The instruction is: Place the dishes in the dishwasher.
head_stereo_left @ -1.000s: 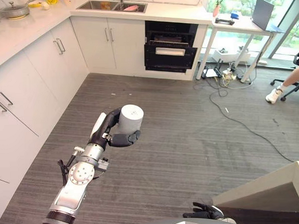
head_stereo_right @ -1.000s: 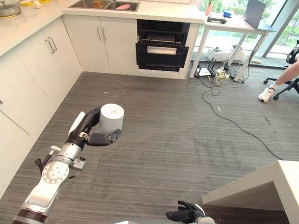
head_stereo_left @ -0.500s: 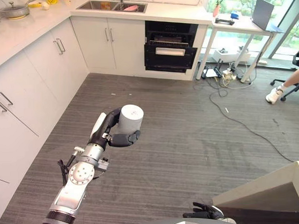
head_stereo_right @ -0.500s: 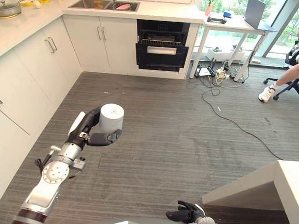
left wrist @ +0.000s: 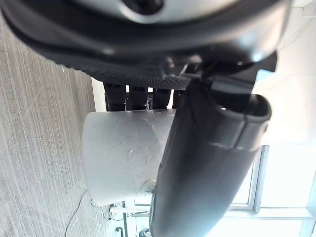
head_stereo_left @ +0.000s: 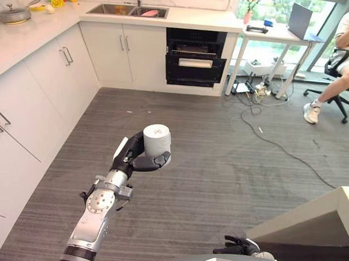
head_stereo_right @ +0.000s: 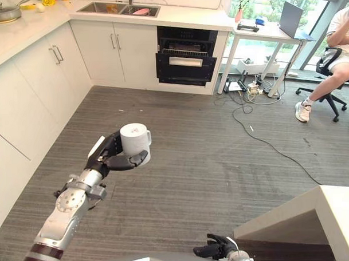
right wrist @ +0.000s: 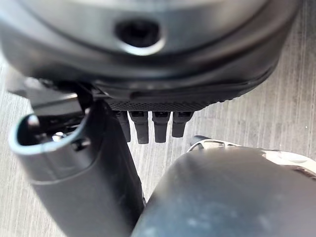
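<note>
My left hand is held out over the grey floor, its fingers and thumb curled round a white cup that it carries bottom up. In the left wrist view the cup sits between the thumb and the fingers. The dishwasher stands open under the far counter, a dark cavity with its rack showing, well beyond the cup. My right hand hangs low at the near edge with its fingers relaxed and nothing in it.
White cabinets run along the left, with a sink and a pot on the counter. A table with a laptop, floor cables and a seated person are at the right. A pale table corner juts in near right.
The whole view has shifted slightly. My left hand still holds the cup, a little nearer the middle. The person on the chair has come further into view.
</note>
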Controlling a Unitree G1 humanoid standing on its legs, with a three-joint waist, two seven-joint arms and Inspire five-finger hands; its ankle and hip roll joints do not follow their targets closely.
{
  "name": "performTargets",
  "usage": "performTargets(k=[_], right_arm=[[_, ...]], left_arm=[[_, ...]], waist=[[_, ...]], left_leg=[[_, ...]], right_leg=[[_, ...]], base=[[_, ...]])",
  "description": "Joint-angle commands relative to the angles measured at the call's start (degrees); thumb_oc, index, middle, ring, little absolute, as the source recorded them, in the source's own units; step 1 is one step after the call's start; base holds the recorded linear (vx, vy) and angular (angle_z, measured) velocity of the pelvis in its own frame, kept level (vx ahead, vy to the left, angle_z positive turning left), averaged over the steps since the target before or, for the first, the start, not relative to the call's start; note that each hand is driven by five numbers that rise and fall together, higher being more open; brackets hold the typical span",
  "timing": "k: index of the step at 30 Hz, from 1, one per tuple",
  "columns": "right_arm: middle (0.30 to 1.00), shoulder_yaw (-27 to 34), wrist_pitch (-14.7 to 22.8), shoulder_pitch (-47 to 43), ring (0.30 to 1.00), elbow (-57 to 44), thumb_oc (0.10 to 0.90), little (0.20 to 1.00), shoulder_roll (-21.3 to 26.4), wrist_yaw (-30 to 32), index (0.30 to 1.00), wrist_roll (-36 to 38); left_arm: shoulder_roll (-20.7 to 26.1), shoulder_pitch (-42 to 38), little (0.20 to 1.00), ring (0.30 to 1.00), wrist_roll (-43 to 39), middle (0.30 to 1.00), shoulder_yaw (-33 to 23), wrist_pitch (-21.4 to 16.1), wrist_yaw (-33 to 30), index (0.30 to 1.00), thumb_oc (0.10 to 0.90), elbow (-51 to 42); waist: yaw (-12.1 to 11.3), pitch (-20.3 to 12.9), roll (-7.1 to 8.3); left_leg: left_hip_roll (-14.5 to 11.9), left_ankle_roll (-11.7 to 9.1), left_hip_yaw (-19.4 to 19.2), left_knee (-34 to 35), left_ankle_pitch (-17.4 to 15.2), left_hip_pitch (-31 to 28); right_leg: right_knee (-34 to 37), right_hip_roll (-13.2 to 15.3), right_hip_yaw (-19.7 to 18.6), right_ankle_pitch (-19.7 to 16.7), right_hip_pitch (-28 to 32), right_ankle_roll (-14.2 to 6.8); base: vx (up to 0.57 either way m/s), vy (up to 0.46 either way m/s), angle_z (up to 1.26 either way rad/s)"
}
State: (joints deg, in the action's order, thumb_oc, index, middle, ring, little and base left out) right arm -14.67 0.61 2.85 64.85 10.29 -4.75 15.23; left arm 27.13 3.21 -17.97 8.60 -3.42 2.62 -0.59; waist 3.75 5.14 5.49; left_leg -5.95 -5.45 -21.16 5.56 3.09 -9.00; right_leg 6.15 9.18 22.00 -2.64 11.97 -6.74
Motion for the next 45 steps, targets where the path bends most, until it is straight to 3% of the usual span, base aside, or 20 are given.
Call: performTargets(k=[1, 4, 5, 8, 12, 14, 17, 20, 24, 25, 27, 29, 31, 34, 36, 37, 39, 41, 43, 45], right_arm=[[0.9, 1.99, 1.27, -5.51, 0.9, -1.06, 0.8, 0.9, 2.29, 0.39, 0.9, -1.81], [0.9, 3.65, 1.75, -5.53, 0.9, -3.8, 0.8, 0.9, 2.22, 0.55, 0.9, 0.12], [0.9, 3.38, 2.45, -6.17, 0.9, -8.3, 0.8, 0.9, 2.47, 1.09, 0.9, 0.64], [0.9, 3.12, 3.03, -6.67, 0.9, -14.01, 0.8, 0.9, 3.47, 1.87, 0.9, 1.14], [0.9, 3.56, 4.85, -7.76, 0.9, -23.15, 0.8, 0.9, 6.54, 3.01, 0.9, 1.26], [0.9, 4.08, 5.26, -7.36, 0.9, -25.21, 0.8, 0.9, 6.94, 3.36, 0.9, 1.39], [0.9, 3.96, 5.0, -6.31, 0.9, -25.63, 0.8, 0.9, 7.36, 3.41, 0.9, -0.31], [0.9, 3.95, 4.87, -4.66, 0.9, -24.86, 0.8, 0.9, 7.64, 3.46, 0.9, -0.23], [0.9, 5.06, 5.15, -3.26, 0.9, -23.01, 0.8, 0.9, 8.63, 3.55, 0.9, 2.28], [0.9, 5.55, 5.13, -2.2, 0.9, -23.41, 0.8, 0.9, 9.05, 3.26, 0.9, 3.46], [0.9, 5.69, 4.96, -2.28, 0.9, -23.76, 0.8, 0.9, 9.55, 3.22, 0.9, 3.43], [0.9, 5.43, 4.65, -3.17, 0.9, -24.1, 0.8, 0.9, 10.18, 3.46, 0.9, 3.57], [0.9, 5.5, 4.64, -3.38, 0.9, -24.53, 0.8, 0.9, 10.36, 3.93, 0.9, 3.81], [0.9, 4.31, 5.0, -3.69, 0.9, -26.1, 0.8, 0.9, 10.31, 3.27, 0.9, 3.01], [0.9, 2.77, 5.27, -4.37, 0.9, -26.6, 0.8, 0.9, 10.15, 3.2, 0.9, 2.55], [0.9, 2.04, 5.65, -4.78, 0.9, -26.45, 0.8, 0.9, 9.99, 3.28, 0.9, 1.76], [0.9, 2.0, 5.68, -4.45, 0.9, -26.49, 0.8, 0.9, 10.05, 3.33, 0.9, 1.2], [0.9, 3.37, 5.52, -2.7, 0.9, -28.8, 0.8, 0.9, 10.43, 2.4, 0.9, 0.13], [0.9, 3.49, 5.41, -2.3, 0.9, -29.07, 0.8, 0.9, 10.46, 2.38, 0.9, 0.04], [0.9, 4.71, 4.7, -1.01, 0.9, -28.48, 0.8, 0.9, 10.29, 2.04, 0.9, -1.72]], left_arm=[[-1.18, -7.74, 0.3, 0.3, -2.05, 0.3, -1.05, -5.11, 0.2, 0.3, 0.4, -4.64], [-0.89, -8.09, 0.3, 0.3, -1.93, 0.3, -0.8, -5.03, 0.33, 0.3, 0.4, -5.4], [-0.89, -8.29, 0.3, 0.3, -1.67, 0.3, -0.44, -5.23, -0.61, 0.3, 0.4, -4.98], [-1.24, -8.41, 0.3, 0.3, -1.19, 0.3, -0.09, -5.58, -1.41, 0.3, 0.4, -4.43], [-0.63, -8.63, 0.3, 0.3, 0.03, 0.3, 0.39, -6.1, -1.13, 0.3, 0.4, -4.57], [-0.56, -11.24, 0.3, 0.3, 0.8, 0.3, 1.01, -6.01, -1.1, 0.3, 0.4, -3.74], [-1.34, -12.74, 0.3, 0.3, 1.66, 0.3, 1.3, -5.92, -0.9, 0.3, 0.4, -3.43], [-2.2, -12.56, 0.3, 0.3, 1.46, 0.3, 1.78, -5.89, -1.12, 0.3, 0.4, -3.49], [-3.84, -12.22, 0.3, 0.3, 1.21, 0.3, 2.59, -6.29, -2.08, 0.3, 0.4, -3.13], [-3.36, -11.52, 0.3, 0.3, 0.49, 0.3, 1.88, -6.96, -2.25, 0.3, 0.4, -3.62], [-2.83, -11.52, 0.3, 0.3, 0.48, 0.3, 1.64, -6.97, -2.41, 0.3, 0.4, -3.71], [-2.51, -11.59, 0.3, 0.3, 0.63, 0.3, 1.5, -7.07, -3.62, 0.3, 0.4, -2.92], [-2.58, -11.21, 0.3, 0.3, 1.12, 0.3, 1.71, -6.73, -4.04, 0.3, 0.4, -2.42], [-1.63, -7.75, 0.3, 0.3, 1.54, 0.3, 0.95, -6.05, -3.13, 0.3, 0.4, -3.54], [-1.29, -5.55, 0.3, 0.3, 1.29, 0.3, -0.44, -5.9, -4.06, 0.3, 0.4, -3.91], [-1.54, -4.48, 0.3, 0.3, 1.19, 0.3, -0.93, -6.09, -4.86, 0.3, 0.4, -3.58], [-1.53, -4.25, 0.3, 0.3, 1.47, 0.3, -1.35, -6.16, -4.96, 0.3, 0.4, -3.62], [-1.25, -2.74, 0.3, 0.3, 2.13, 0.3, -2.83, -5.74, -3.94, 0.3, 0.4, -4.93], [-1.24, -2.54, 0.3, 0.3, 2.09, 0.3, -2.74, -5.65, -3.85, 0.3, 0.4, -5.07], [-0.72, -4.44, 0.3, 0.3, 2.73, 0.3, -1.27, -4.83, -3.08, 0.3, 0.4, -4.49]], waist=[[-0.99, 0.5, -4.02], [-0.94, 0.99, -4.53], [0.1, 2.31, -5.06], [1.16, 3.31, -5.89], [3.73, 5.1, -7.07], [4.63, 4.62, -5.8], [4.43, 3.29, -5.12], [4.9, 2.35, -5.14], [6.55, 2.82, -7.68], [6.04, 3.24, -8.45], [5.98, 3.55, -8.09], [5.29, 4.15, -5.84], [4.48, 4.32, -4.49], [2.98, 4.33, -4.89], [1.52, 4.23, -5.46], [0.73, 4.69, -4.87], [0.93, 4.85, -4.92], [0.49, 3.2, -6.96], [0.39, 3.18, -6.5], [0.34, 2.4, -5.4]], left_leg=[[2.71, 3.33, -6.82, -3.29, -6.34, -0.58], [5.15, 5.23, -5.45, -2.66, -7.71, -1.69], [6.89, 6.93, -4.39, -1.89, -9.11, -3.66], [7.61, 7.42, -4.17, -1.02, -9.88, -4.96], [8.26, 6.89, -1.77, -1.48, -11.93, -7.76], [9.55, 5.79, -0.95, -0.8, -12.97, -9.62], [10.82, 5.44, 0.77, -1.6, -15.25, -10.67], [11.54, 5.18, 2.4, -5.29, -17.12, -10.75], [10.44, 0.33, 5.79, -17.02, -11.9, -8.46], [8.72, -9.07, 4.91, -33.66, -0.47, -3.28], [8.4, -9.55, 3.51, -39.57, 1.55, -1.28], [3.72, -9.55, -1.76, -49.76, 0.87, 3.96], [2.41, -8.39, -3.2, -49.98, 0.04, 7.5], [-8.72, -3.03, -6.84, -32.02, -4.39, 11.28], [-9.33, -2.6, -3.46, -12.66, 2.01, 9.71], [-14.23, -3.8, 1.33, -5.67, 7.04, 11.9], [-15.7, -4.37, -1.58, -2.77, 9.55, 11.65], [-16.03, -5.91, -4.53, -4.28, 9.88, 10.58], [-15.51, -6.25, -4.57, -4.21, 9.56, 10.04], [-7.33, -1.75, -4.55, -7.12, 4.12, 10.01]], right_leg=[[-6.61, 3.14, 7.02, 2.28, -1.97, -4.86], [-16.47, 7.72, 6.49, 0.98, -4.37, -5.74], [-27.42, 11.04, 5.52, -1.61, -8.72, -6.22], [-31.36, 10.55, 4.68, -0.48, -13.96, -5.71], [-19.83, 4.04, 4.79, -0.75, -21.44, -5.32], [-8.14, 1.72, 9.67, -2.97, -23.66, -5.95], [-2.41, 0.8, 15.62, -3.37, -22.42, -5.21], [-1.86, 0.12, 15.52, -2.59, -20.34, -3.37], [-3.22, -3.41, 10.13, -1.22, -17.99, -0.44], [-6.32, -4.2, 9.93, 1.49, -13.82, 2.22], [-8.12, -3.7, 9.89, 2.98, -12.71, 2.98], [-8.74, -2.81, 9.78, 5.43, -9.87, 4.92], [-8.31, -2.38, 9.9, 5.82, -8.71, 6.04], [-7.84, -2.92, 8.48, 9.82, -3.76, 4.08], [-8.2, -3.37, 5.42, 12.04, -2.33, 3.34], [-8.26, -2.25, 2.42, 13.47, -0.08, 2.49], [-8.62, -2.06, 2.26, 13.9, 0.72, 2.02], [-12.53, -1.19, 0.32, 17.88, 4.34, 0.0], [-13.49, -0.5, 0.24, 18.92, 4.42, -0.15], [-33.36, 10.65, 1.3, 5.08, 0.98, -4.27]], base=[[0.1, 0.298, -0.02], [0.17, 0.367, 0.17], [0.19, 0.351, 0.33], [0.16, 0.19, 0.58], [0.29, 0.034, 0.22], [0.41, -0.09, 0.52], [0.45, -0.154, 0.8], [0.49, -0.147, 0.53], [0.53, -0.213, 0.75], [0.51, -0.272, 0.24], [0.49, -0.225, -0.33], [0.44, -0.29, -0.57], [0.42, -0.219, -0.52], [0.61, -0.027, -0.61], [0.68, 0.207, -1.01], [0.58, 0.191, -1.09], [0.48, 0.123, -1.41], [0.82, 0.205, -0.97], [0.45, 0.173, -0.91], [0.67, 0.492, -0.1]])
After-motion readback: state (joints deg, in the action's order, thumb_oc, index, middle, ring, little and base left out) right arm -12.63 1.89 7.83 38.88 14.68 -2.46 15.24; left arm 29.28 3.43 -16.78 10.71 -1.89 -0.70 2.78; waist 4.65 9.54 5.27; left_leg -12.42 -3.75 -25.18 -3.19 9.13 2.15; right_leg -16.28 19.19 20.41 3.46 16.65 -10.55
